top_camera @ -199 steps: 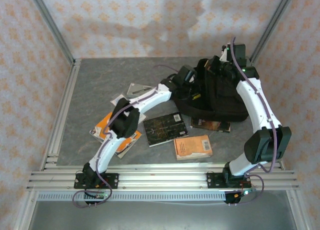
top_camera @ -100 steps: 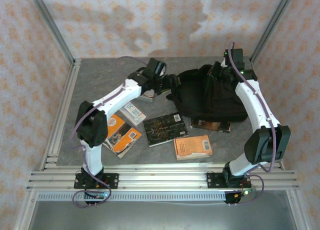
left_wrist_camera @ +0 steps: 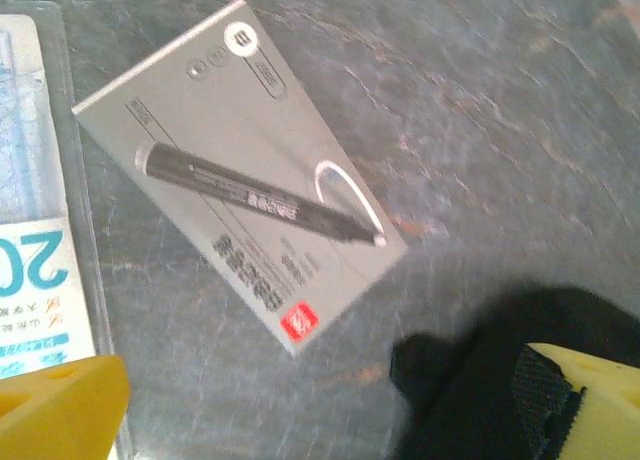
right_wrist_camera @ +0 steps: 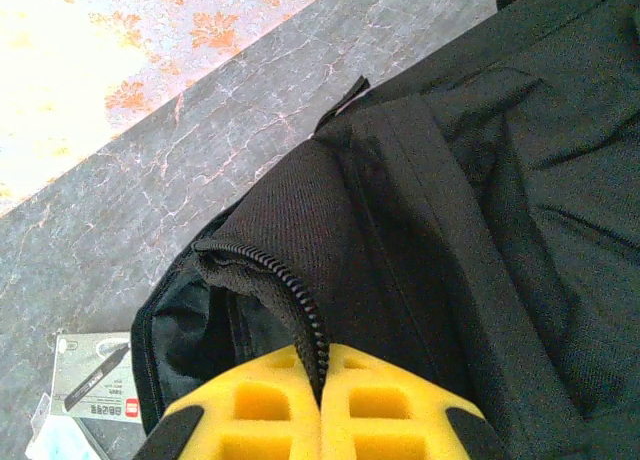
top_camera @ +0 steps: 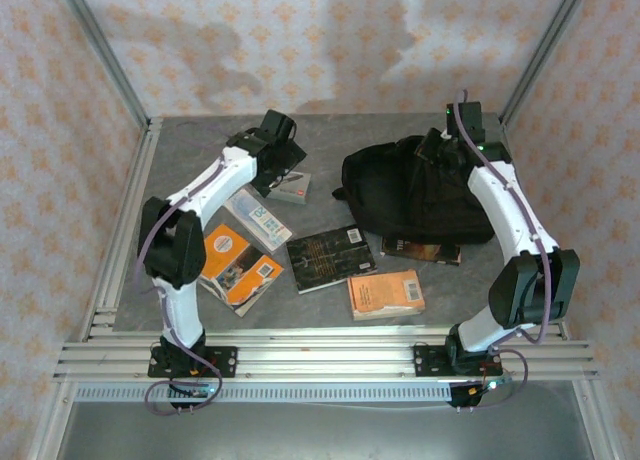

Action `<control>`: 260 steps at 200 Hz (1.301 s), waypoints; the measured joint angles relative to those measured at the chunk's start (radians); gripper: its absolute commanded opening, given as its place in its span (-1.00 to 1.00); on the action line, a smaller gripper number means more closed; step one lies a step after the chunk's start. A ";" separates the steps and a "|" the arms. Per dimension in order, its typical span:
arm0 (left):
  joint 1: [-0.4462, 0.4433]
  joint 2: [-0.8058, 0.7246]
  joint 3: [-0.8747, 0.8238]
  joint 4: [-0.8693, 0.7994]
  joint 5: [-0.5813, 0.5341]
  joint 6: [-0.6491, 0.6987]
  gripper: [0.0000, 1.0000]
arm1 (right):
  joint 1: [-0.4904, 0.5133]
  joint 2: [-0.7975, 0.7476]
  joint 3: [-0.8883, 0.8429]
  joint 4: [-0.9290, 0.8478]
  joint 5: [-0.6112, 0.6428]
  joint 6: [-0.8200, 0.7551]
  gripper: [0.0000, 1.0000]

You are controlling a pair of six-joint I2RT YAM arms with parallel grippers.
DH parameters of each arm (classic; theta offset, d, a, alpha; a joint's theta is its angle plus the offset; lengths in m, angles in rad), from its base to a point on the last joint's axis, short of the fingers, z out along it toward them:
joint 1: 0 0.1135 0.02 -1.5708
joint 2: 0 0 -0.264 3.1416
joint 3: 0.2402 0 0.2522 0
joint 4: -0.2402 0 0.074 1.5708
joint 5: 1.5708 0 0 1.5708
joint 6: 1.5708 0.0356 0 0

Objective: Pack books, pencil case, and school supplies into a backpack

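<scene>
The left arm has swung away from the backpack (top_camera: 420, 195) since the earlier frames and now reaches toward the upper left of the top view, leaving the bag flatter and more slumped than before. The backpack lies right of centre on the table (top_camera: 190, 150). The right gripper (top_camera: 440, 145) sits at its upper edge; in the right wrist view the right gripper (right_wrist_camera: 320, 400) has its yellow pads pressed together on the zip edge (right_wrist_camera: 290, 290) of the bag's opening.

Left of the bag, the left gripper (top_camera: 282, 168) hangs over the grey box (top_camera: 294, 187). In the left wrist view the left gripper (left_wrist_camera: 320, 420) has its jaws spread wide with nothing between them, the grey box (left_wrist_camera: 240, 170) flat on the table above them and the clear packet (left_wrist_camera: 30, 230) at the left edge. A dark shape at the lower right there is probably a backpack strap, though it is blurred.

In the top view the clear packet (top_camera: 258, 218) lies below the box. The orange-and-white book (top_camera: 238, 265) is at lower left, the black book (top_camera: 328, 257) at centre, the dark brown book (top_camera: 422, 250) tucked against the bag's lower edge, and the small orange book (top_camera: 386, 293) lowest
</scene>
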 measured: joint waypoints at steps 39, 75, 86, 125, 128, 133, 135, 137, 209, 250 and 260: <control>0.031 0.141 0.043 -0.042 -0.007 -0.130 1.00 | 0.019 0.000 -0.009 0.001 0.006 0.010 -1.00; 0.030 0.188 0.056 -0.043 -0.024 -0.216 1.00 | 0.023 0.000 -0.010 0.001 0.006 0.012 -1.00; 0.030 0.203 0.075 -0.040 -0.024 -0.233 1.00 | 0.023 0.000 -0.010 0.001 0.006 0.012 -1.00; 0.030 0.261 0.144 -0.024 -0.024 -0.275 1.00 | 0.023 0.004 -0.010 0.001 0.003 0.012 -1.00; 0.030 0.265 0.149 -0.024 -0.024 -0.277 1.00 | 0.023 0.005 -0.010 0.002 0.003 0.012 -1.00; 0.030 0.274 0.162 -0.028 -0.024 -0.280 1.00 | 0.023 0.006 -0.010 0.001 0.003 0.012 -1.00; 0.030 0.276 0.165 -0.028 -0.024 -0.281 1.00 | 0.023 0.006 -0.010 0.001 0.003 0.012 -1.00; 0.030 0.278 0.168 -0.027 -0.024 -0.281 1.00 | 0.023 0.006 -0.010 0.002 0.003 0.012 -1.00; 0.030 0.365 0.261 -0.061 -0.020 -0.330 1.00 | 0.023 0.032 -0.010 0.001 -0.005 0.011 -1.00; 0.030 0.424 0.356 -0.120 -0.016 -0.344 1.00 | 0.023 0.032 -0.010 0.001 -0.005 0.011 -1.00; 0.030 0.445 0.386 -0.137 -0.014 -0.349 1.00 | 0.023 0.032 -0.010 0.001 -0.005 0.010 -1.00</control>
